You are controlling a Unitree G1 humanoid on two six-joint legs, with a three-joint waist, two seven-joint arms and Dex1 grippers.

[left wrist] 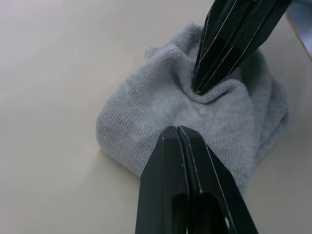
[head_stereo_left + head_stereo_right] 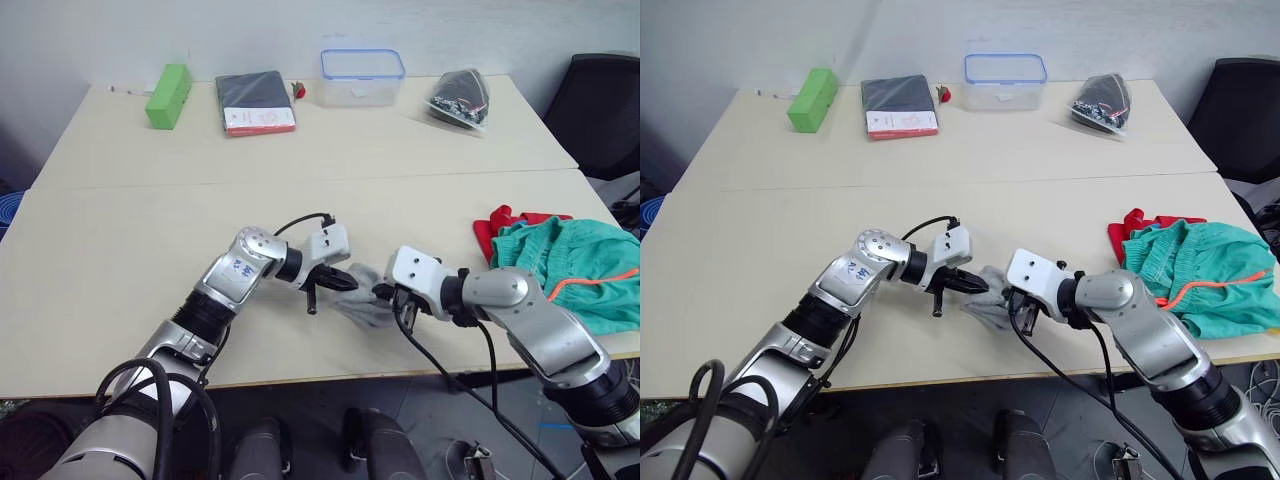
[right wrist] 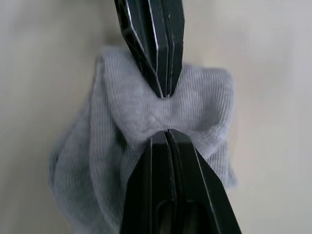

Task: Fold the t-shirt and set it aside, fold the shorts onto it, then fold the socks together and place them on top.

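My two grippers meet nose to nose over the socks (image 2: 362,300), a small bundle of light grey knit lying near the front edge of the pale surface (image 2: 150,230). My left gripper (image 2: 340,279) comes in from my left side, and its fingers (image 1: 183,161) are pressed together with their tips set on the grey knit; I cannot tell for sure whether any cloth is caught between them. My right gripper (image 2: 385,293) comes in from the opposite side, its fingers (image 3: 168,161) also closed tight against each other, tips pushed into a fold of the same bundle. In both wrist views the two pairs of black tips point at each other with a puckered ridge of sock between them.

Off to my right, near the edge of the surface, the teal-green shorts (image 2: 575,270) lie in a loose heap with an orange drawstring (image 2: 585,280) showing, and they rest on top of the red t-shirt (image 2: 505,225), which peeks out at the side towards the middle.

Along the far side sit a green box (image 2: 168,95), a dark flat package (image 2: 256,101), a clear container with a blue rim (image 2: 362,77) and a dark bag (image 2: 460,97).
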